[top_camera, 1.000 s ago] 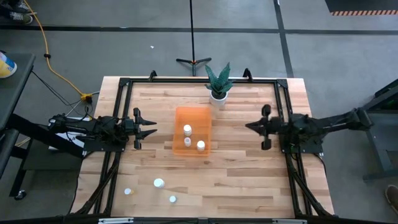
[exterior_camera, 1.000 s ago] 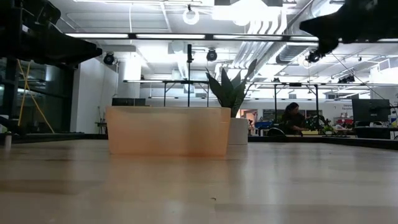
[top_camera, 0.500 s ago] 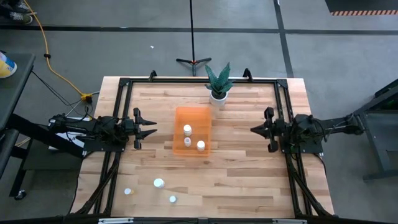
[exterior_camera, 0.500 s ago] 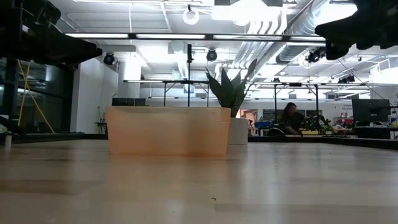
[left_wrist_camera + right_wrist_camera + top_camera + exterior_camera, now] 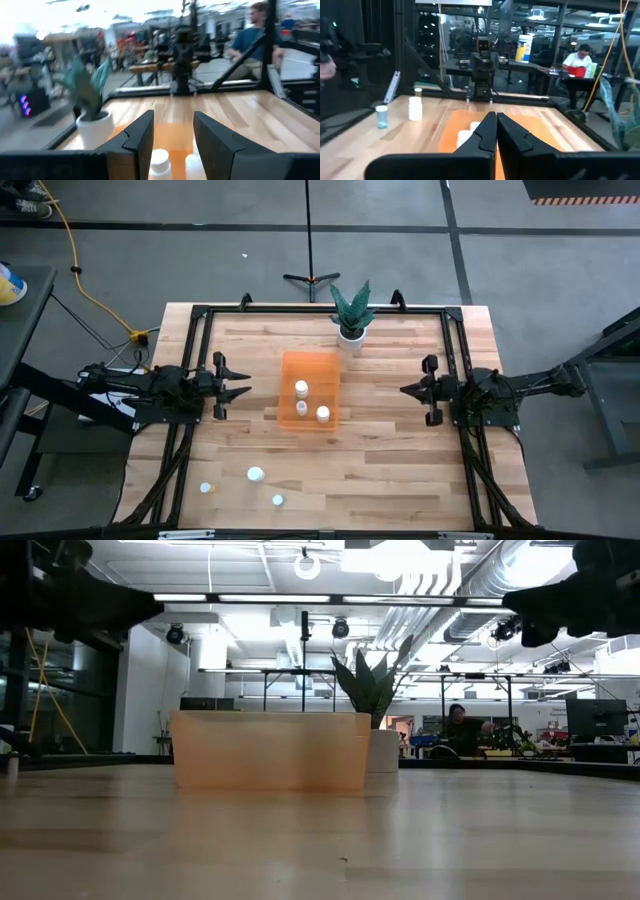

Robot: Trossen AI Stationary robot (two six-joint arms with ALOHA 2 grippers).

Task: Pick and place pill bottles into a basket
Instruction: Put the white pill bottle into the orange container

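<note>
1. High view: the orange basket [image 5: 310, 389] sits mid-desk with three pill bottles [image 5: 302, 388] already inside it. Three more bottles [image 5: 255, 474] stand loose on the desk [image 5: 400, 470] near its front edge, toward the front-left corner. The left hand [image 5: 240, 390] hovers near the left edge, level with the basket, its fingers spread apart. The right hand [image 5: 405, 390] hovers toward the right edge, fingers pressed together. A potted plant [image 5: 351, 315] stands by the far edge. The loose bottles lie frontward of the left hand, on its side of the basket, and well apart from the right hand, so by my judgement the left arm is the nearer one for the next pick.

2. Low view: the basket's [image 5: 270, 750] side wall stands on the desk with the plant [image 5: 372, 690] just behind it. Both arms hang as dark shapes at the upper corners, clear of the desk. No loose bottle can be made out here.

3. Left wrist view: the left hand's [image 5: 172, 135] two fingers stand apart, with a white bottle cap [image 5: 160, 159] showing between them in the basket beyond.

4. Right wrist view: the right hand's [image 5: 496, 131] fingers meet, holding nothing. Loose bottles [image 5: 415, 108] stand upright beyond, off to one side of the basket [image 5: 530, 131].
</note>
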